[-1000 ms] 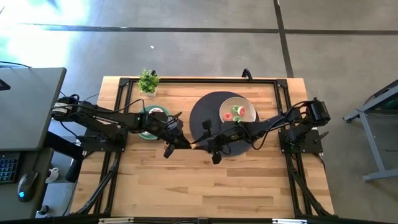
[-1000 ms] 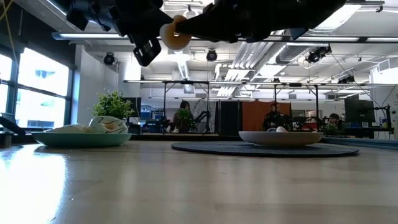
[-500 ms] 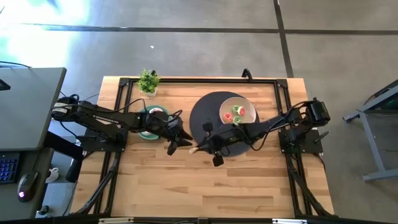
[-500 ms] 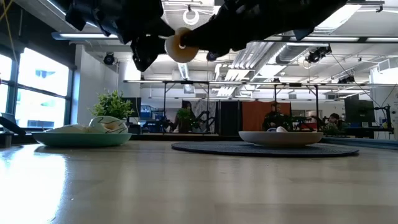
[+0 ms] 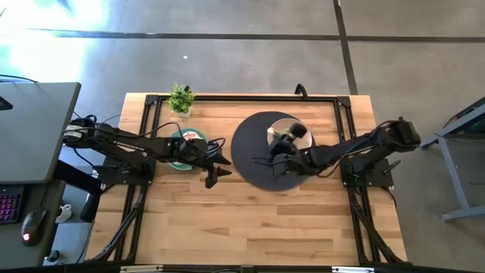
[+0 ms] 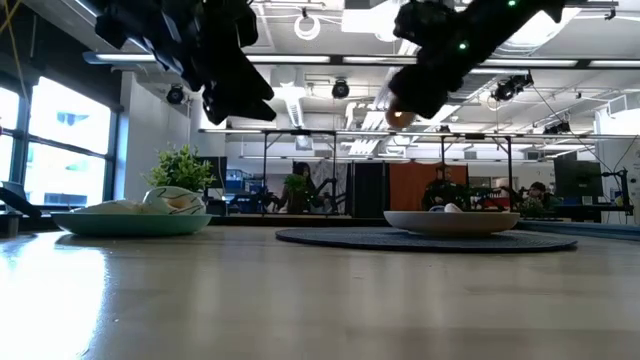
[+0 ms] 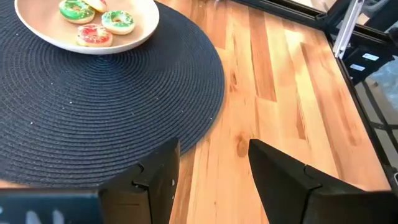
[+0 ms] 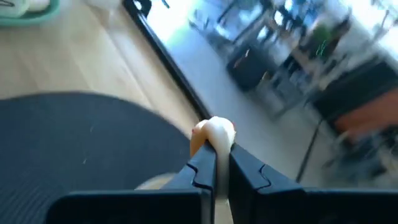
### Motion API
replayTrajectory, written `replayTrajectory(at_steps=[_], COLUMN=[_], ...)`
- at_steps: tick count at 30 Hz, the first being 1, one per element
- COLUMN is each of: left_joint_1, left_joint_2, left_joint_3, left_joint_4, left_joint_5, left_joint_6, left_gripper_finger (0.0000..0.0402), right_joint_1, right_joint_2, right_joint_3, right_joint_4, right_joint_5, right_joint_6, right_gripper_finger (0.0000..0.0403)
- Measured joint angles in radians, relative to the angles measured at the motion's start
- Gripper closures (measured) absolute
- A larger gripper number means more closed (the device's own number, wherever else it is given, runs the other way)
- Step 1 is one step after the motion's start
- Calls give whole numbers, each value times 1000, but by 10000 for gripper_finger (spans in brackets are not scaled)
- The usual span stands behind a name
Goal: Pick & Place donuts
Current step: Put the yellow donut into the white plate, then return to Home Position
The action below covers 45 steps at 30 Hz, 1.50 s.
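A cream donut [image 8: 212, 133] hangs high over the black round mat [image 5: 250, 163], and my right gripper [image 5: 279, 141] is shut on it beside the beige plate [image 7: 144, 25]. Four donuts lie on that plate: two green [image 7: 76, 9] [image 7: 118, 20] and two red [image 7: 94, 35]. My left gripper [image 7: 214, 168] stands open and empty above the wood just left of the mat, also seen in the high view [image 5: 214, 171]. The teal plate [image 6: 130, 222] on the left carries more pieces, partly hidden by my left arm. My right gripper pinches the cream donut's ring [image 8: 210, 144] between its two fingers, and the rounded rim sticks out past the fingertips [image 8: 202, 163]. In the low view the donut [image 6: 400, 116] is lifted clear, well above the mat and the beige plate [image 6: 450, 222].
A small potted plant [image 5: 180, 98] stands at the far left corner of the table. A black frame [image 5: 242, 97] runs around the table top. Bare wood [image 5: 242, 227] stretches along the near half of the table.
The cream donut, earlier between both grippers above the mat's left edge, is now in my right gripper alone. My right gripper has carried it toward the table's right and far edge, to the beige plate. My left gripper has let go and moved slightly lower.
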Motion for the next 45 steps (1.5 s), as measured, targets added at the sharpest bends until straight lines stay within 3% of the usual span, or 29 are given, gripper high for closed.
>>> replayTrajectory(at_steps=[6,10,20,30,39,42,45], left_joint_1=[0,0,0,0,0,0,0], left_joint_2=[0,0,0,0,-13,-68,-131], left_joint_3=[0,0,0,0,8,58,126], left_joint_4=[4,5,7,8,-10,-73,-254], left_joint_5=[0,1,3,3,11,11,-20], left_joint_6=[0,4,4,4,5,55,87], left_gripper_finger=[211,211,211,211,211,211,211], right_joint_1=[-79,-129,-205,-213,-212,-211,-210], right_joint_2=[-20,-14,-13,-13,-13,-13,-13], right_joint_3=[-35,-111,-283,-220,-37,65,194], right_joint_4=[-419,-476,-298,-294,-590,-724,-856], right_joint_5=[-175,-204,-299,-377,-540,-597,-667], right_joint_6=[462,594,408,250,254,264,355], right_gripper_finger=[388,395,356,288,209,194,190])
